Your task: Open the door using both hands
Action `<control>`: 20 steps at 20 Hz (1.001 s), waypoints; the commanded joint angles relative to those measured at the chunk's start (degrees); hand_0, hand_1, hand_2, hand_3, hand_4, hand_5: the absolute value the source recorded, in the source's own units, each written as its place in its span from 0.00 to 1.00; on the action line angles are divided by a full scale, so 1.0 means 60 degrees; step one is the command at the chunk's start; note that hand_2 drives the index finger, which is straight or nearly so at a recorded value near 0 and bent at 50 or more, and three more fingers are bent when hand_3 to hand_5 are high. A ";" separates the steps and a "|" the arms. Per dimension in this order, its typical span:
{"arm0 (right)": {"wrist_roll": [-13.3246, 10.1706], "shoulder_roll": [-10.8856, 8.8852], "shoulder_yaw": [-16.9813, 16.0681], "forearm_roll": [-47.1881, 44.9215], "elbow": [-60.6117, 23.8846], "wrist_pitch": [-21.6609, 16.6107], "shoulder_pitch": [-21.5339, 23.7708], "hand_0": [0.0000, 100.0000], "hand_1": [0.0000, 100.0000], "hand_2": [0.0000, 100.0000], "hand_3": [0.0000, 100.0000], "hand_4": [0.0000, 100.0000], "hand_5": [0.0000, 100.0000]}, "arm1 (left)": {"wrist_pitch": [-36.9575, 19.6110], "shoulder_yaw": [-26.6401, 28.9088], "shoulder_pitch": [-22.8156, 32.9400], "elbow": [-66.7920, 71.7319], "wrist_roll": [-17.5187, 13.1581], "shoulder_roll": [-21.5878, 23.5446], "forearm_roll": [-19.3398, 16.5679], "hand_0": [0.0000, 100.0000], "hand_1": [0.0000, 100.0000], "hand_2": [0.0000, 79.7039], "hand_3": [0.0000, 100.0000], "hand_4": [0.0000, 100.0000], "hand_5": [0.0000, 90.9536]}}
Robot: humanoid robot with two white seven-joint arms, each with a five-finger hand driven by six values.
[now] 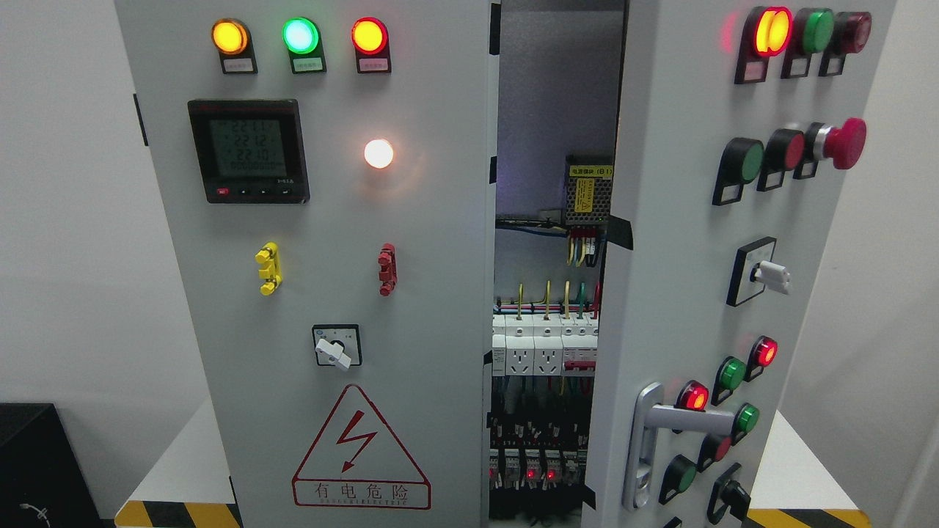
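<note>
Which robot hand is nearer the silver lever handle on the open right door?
Neither can be judged: no robot hand shows in the head view. The silver lever handle stands untouched on the grey right door, which is ajar.

The right door (689, 293) hides part of the cabinet interior (546, 367). The small labels (238, 65) under the lamps are too small to read. The bottom edge cuts off the lowest switches (726, 499).

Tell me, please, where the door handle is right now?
In the head view the handle sits low on the right door, which is swung partly open, with a lit red lamp just above its lever and a green lamp at its tip.
</note>
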 commanded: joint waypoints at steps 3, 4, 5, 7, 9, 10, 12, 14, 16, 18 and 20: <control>-0.0005 0.0010 0.0000 0.0000 0.0001 0.0001 0.0000 0.00 0.00 0.00 0.00 0.00 0.00 | 0.0158 -1.1170 -0.7686 -0.3376 0.0122 -0.0319 0.0009 0.00 0.00 0.00 0.00 0.00 0.00; -0.0005 -0.0005 0.0000 0.0000 0.0001 0.0001 0.0000 0.00 0.00 0.00 0.00 0.00 0.00 | 0.0086 -1.2181 -0.8331 -0.3391 0.0296 -0.0598 -0.0006 0.00 0.00 0.00 0.00 0.00 0.00; -0.0005 -0.0005 0.0000 0.0000 0.0001 0.0001 0.0000 0.00 0.00 0.00 0.00 0.00 0.00 | 0.0070 -1.3047 -0.8961 -0.3391 0.0617 -0.0920 -0.0006 0.00 0.00 0.00 0.00 0.00 0.00; -0.0005 -0.0005 0.0000 0.0000 0.0001 0.0001 0.0000 0.00 0.00 0.00 0.00 0.00 0.00 | -0.0032 -1.4164 -0.9813 -0.3391 0.1247 -0.1622 0.0052 0.00 0.00 0.00 0.00 0.00 0.00; -0.0005 0.0010 0.0000 0.0000 0.0001 0.0001 0.0000 0.00 0.00 0.00 0.00 0.00 0.00 | -0.0164 -1.4592 -1.0240 -0.3391 0.1659 -0.2398 0.0198 0.00 0.00 0.00 0.00 0.00 0.00; -0.0005 -0.0005 0.0000 0.0000 0.0001 0.0001 0.0000 0.00 0.00 0.00 0.00 0.00 0.00 | -0.0208 -1.4695 -1.0314 -0.3377 0.1776 -0.2808 0.0344 0.00 0.00 0.00 0.00 0.00 0.00; -0.0005 -0.0005 0.0000 0.0000 0.0001 0.0001 0.0000 0.00 0.00 0.00 0.00 0.00 0.00 | -0.0441 -1.4725 -1.0329 -0.3333 0.2083 -0.3673 0.0389 0.00 0.00 0.00 0.00 0.00 0.00; -0.0005 0.0010 0.0000 0.0000 -0.0013 0.0001 0.0000 0.00 0.00 0.00 0.00 0.00 0.00 | -0.1010 -1.4725 -1.0358 -0.3333 0.2333 -0.4507 0.0375 0.00 0.00 0.00 0.00 0.00 0.00; -0.0005 0.0010 0.0000 0.0000 0.0001 0.0001 0.0000 0.00 0.00 0.00 0.00 0.00 0.00 | -0.1524 -1.4667 -1.0563 -0.3231 0.2422 -0.5255 0.0390 0.00 0.00 0.00 0.00 0.00 0.00; -0.0005 -0.0005 0.0000 0.0000 0.0001 0.0001 0.0000 0.00 0.00 0.00 0.00 0.00 0.00 | -0.1570 -1.4158 -1.0622 -0.2851 0.2436 -0.6119 0.0535 0.00 0.00 0.00 0.00 0.00 0.00; -0.0005 -0.0005 0.0000 0.0000 0.0001 0.0001 0.0000 0.00 0.00 0.00 0.00 0.00 0.00 | -0.1527 -1.3629 -1.0608 -0.2179 0.2466 -0.6866 0.1061 0.00 0.00 0.00 0.00 0.00 0.00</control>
